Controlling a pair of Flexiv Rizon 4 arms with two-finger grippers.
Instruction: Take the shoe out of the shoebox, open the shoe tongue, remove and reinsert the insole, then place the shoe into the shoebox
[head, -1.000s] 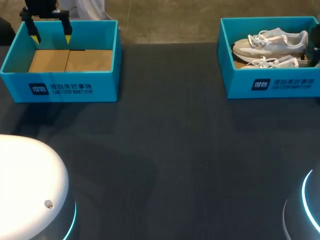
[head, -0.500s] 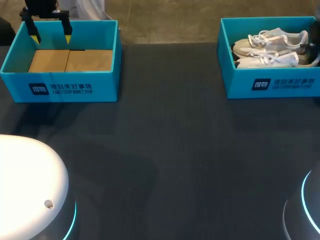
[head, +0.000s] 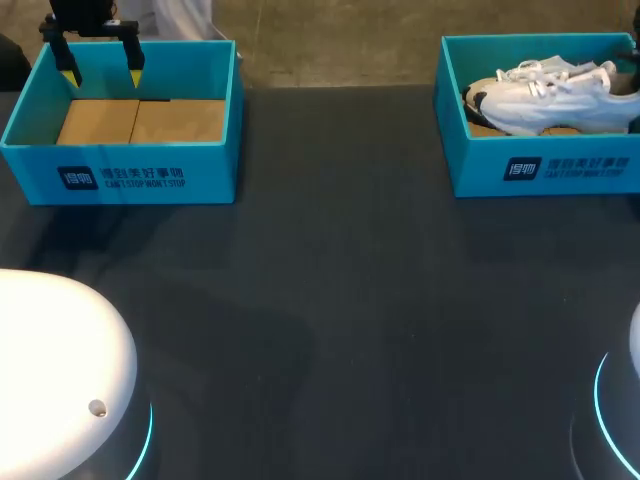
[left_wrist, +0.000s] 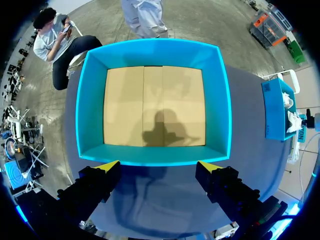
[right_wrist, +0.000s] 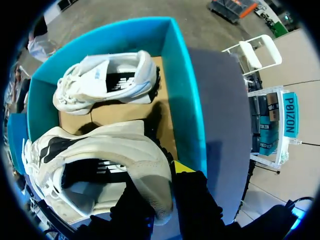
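Right wrist view, R jaws grip shoe (right_wrist: 107, 150) by shoebox (right_wrist: 182, 100) wall, L jaws wide

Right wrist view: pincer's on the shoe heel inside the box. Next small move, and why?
Probably lift straight up. The right pincer is shut on the heel of the shoe, but the shoe is not yet clear of the walls of the shoebox and sits close to the other shoe. Rising first should clear the rim before any sideways carry.

Left shoebox (head: 120, 178) and right shoebox (head: 545, 170) teal, white print on dark blue patch, tan cardboard floors. Shoe (head: 550, 100) white, black side stripes. Table (head: 340, 300) dark grey, left gripper (head: 101, 72) tips yellow.
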